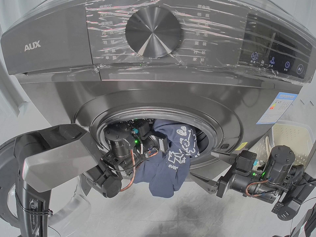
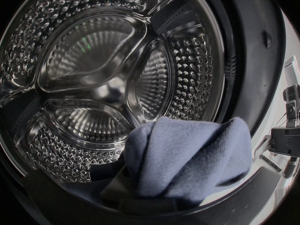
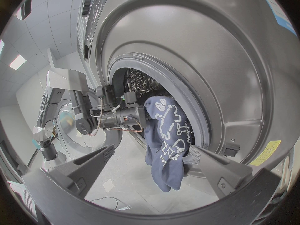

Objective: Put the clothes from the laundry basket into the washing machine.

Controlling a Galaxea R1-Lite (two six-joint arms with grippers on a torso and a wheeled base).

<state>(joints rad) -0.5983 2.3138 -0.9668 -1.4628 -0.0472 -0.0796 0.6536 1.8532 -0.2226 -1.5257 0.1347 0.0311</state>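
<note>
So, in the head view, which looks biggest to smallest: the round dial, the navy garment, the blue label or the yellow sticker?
1. navy garment, somewhat the largest
2. round dial, close behind it
3. blue label
4. yellow sticker, smallest by far

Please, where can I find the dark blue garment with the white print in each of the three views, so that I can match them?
Head view: the navy garment hangs out over the lower edge of the round opening, near the picture's centre.
Left wrist view: bunched cloth close to the camera, in front of the steel drum.
Right wrist view: it drapes out of the opening towards the floor.
Shared landmark: the door opening rim.
</note>
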